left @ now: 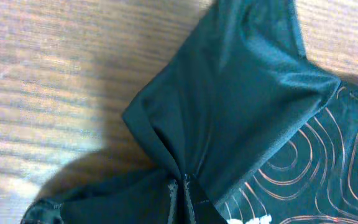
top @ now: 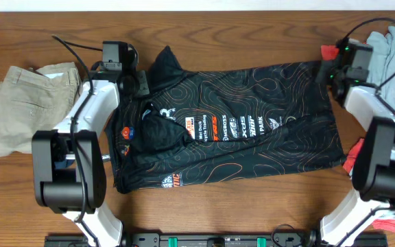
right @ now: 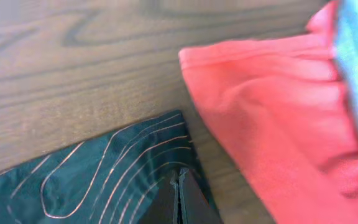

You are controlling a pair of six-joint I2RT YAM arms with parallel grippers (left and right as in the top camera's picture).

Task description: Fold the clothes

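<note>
Black jersey point(top: 232, 140) spread flat, desk centre. Left end effector point(left: 185, 186) clenched on jersey's far-left sleeve. Right end effector point(right: 180, 186) shut but empty over jersey's far-right corner. Step, likely: left side gripped, right corner still to be gripped. Next: open right end effector, then close it on far-right corner.

The left arm point(top: 94, 103) rises from its base at the table's 8 o'clock side toward 1 o'clock. Its wrist is bent over, and the left gripper point(left: 186, 186) has its jaws pressed together on a fold of the jersey point(top: 280, 147). The right arm point(top: 362, 103) reaches from the 4 o'clock side toward 11 o'clock, and the right gripper point(right: 179, 183), jaws likewise closed, is over the jersey's corner without holding it, its tips showing at the bottom centre of the wrist view.
</note>
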